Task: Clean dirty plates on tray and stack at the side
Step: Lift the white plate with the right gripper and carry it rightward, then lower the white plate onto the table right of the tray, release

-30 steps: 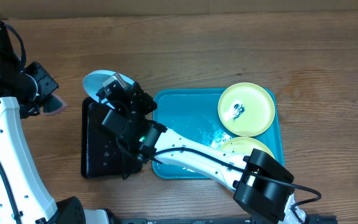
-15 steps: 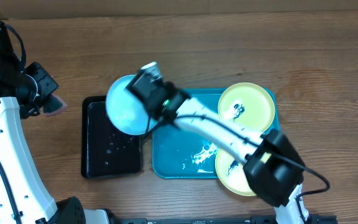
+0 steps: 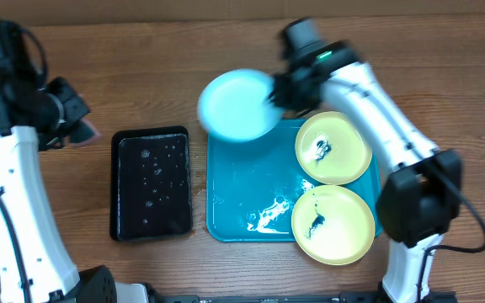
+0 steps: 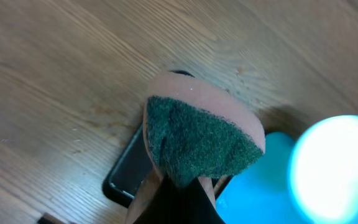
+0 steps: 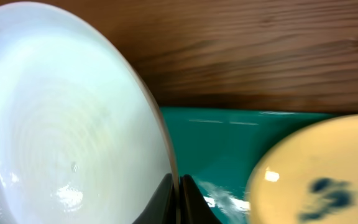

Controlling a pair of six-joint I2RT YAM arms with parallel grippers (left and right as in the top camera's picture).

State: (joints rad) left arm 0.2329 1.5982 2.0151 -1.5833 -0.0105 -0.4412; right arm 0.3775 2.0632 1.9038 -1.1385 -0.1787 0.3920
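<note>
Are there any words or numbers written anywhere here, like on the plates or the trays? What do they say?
None: no word, number or label can be read in any view.
The dark marks on the upper yellow-green plate and the lower yellow-green plate are smears, not letters.
The light blue plate, the turquoise tray, the black tray and the sponge are plain.

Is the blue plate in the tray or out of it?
Out: the right gripper grips the blue plate by its rim, above the tray's corner, not resting inside.
</note>
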